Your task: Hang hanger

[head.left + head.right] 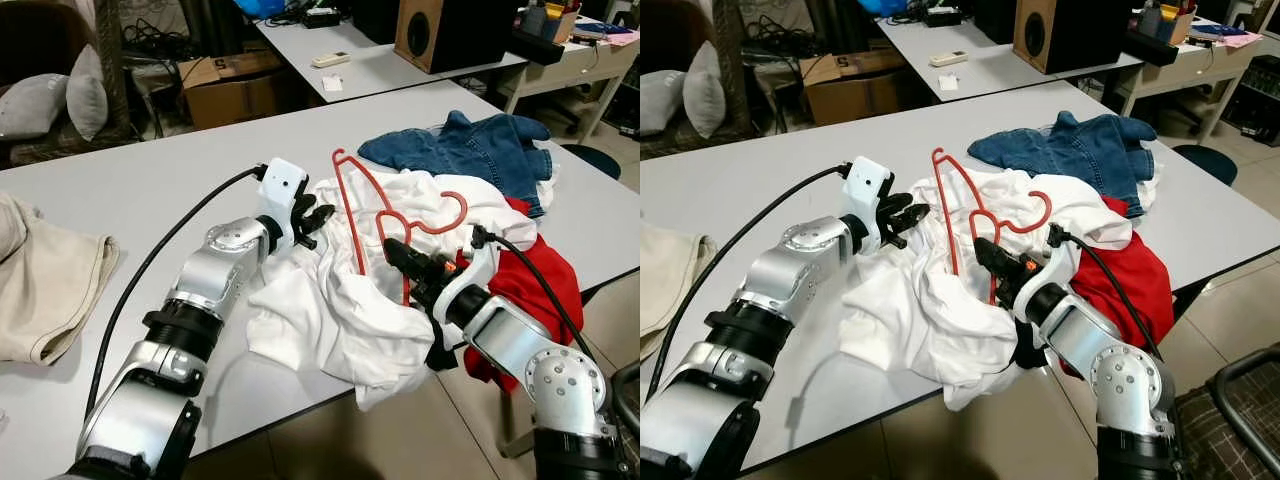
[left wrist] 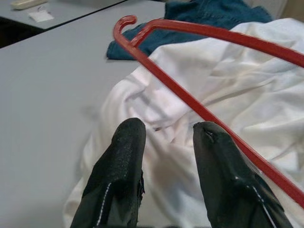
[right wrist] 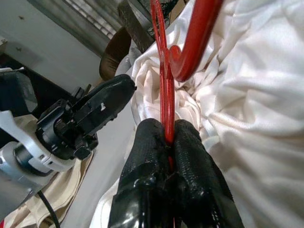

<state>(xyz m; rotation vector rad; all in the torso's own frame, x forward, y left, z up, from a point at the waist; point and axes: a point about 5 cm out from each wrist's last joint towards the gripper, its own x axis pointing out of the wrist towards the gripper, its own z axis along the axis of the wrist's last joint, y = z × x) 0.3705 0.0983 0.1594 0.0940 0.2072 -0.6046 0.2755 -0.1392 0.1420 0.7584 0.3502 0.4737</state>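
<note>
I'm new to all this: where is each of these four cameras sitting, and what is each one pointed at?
Left eye view: on the head, looking down at the table; both silver arms show.
Right eye view: same head, same scene, shifted slightly sideways.
Left wrist view: on the left arm, looking along the open left tool at the white shirt.
Right wrist view: on the right arm, looking along the right tool, shut on the red hanger.
Shared: every view shows the hanger and shirt.

I see a grey table (image 1: pixel 150 180) in front, a second grey table (image 1: pixel 380 65) behind it carrying a wooden speaker (image 1: pixel 425 30), a cardboard box (image 1: pixel 235 85) between them, grey cushions (image 1: pixel 60 95) at left, tiled floor (image 1: pixel 600 300) at right.
</note>
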